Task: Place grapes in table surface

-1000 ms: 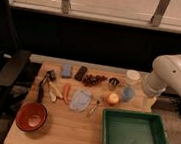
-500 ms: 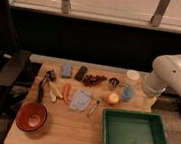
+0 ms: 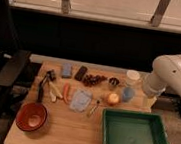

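Hand: we find the hand at the lower end of the white arm. It is at the right edge of the surface, just right of the blue cup.
Hand state: we cannot tell whether it is wide, narrow or holding anything; only a pale yellowish tip shows below the wrist.
Grapes: the grapes lie on the surface in the back row, a dark reddish bunch stretched sideways.
Grapes against hand: we see them well apart. The grapes are to the left of the hand in our view and a little farther back. The small dark tin, the white jar and the blue cup stand between them.
Beside the grapes: the dark block sits just left of the bunch; we cannot tell whether they touch. The orange fruit lies nearer the front, to the right of the bunch.
Tray: the green tray fills the front right corner, in front of the hand.
Left part: the red bowl rests at the front left, with the carrot and a pale blue cloth toward the middle.
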Available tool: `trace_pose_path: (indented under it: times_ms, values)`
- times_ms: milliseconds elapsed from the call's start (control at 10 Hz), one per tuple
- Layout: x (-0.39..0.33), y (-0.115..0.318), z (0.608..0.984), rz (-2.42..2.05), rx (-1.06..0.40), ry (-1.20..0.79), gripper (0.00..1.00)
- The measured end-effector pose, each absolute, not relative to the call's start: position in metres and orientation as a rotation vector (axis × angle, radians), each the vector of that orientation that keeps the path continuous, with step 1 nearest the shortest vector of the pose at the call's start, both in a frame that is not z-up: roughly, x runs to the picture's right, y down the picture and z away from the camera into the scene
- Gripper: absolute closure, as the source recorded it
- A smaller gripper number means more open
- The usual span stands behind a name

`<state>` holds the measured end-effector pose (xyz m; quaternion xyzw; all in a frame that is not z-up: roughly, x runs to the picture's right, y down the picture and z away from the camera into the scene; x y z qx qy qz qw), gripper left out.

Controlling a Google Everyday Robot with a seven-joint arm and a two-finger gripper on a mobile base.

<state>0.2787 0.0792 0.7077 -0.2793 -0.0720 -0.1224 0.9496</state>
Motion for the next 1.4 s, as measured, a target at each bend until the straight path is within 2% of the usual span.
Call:
trace_pose_path:
  times_ms: [400,600,1000,1300,1400]
  values:
    - [0.278,0.075,0.707,-0.266,-0.555,-0.142,0.29]
    - [0.264,0.053,0.714,-0.320,-0.527,-0.155,0.29]
    - [0.173,-0.017,0.765,-0.489,-0.484,-0.234,0.29]
    - [0.104,-0.026,0.780,-0.593,-0.475,-0.305,0.29]
    - [0.104,-0.026,0.780,-0.595,-0.474,-0.304,0.29]
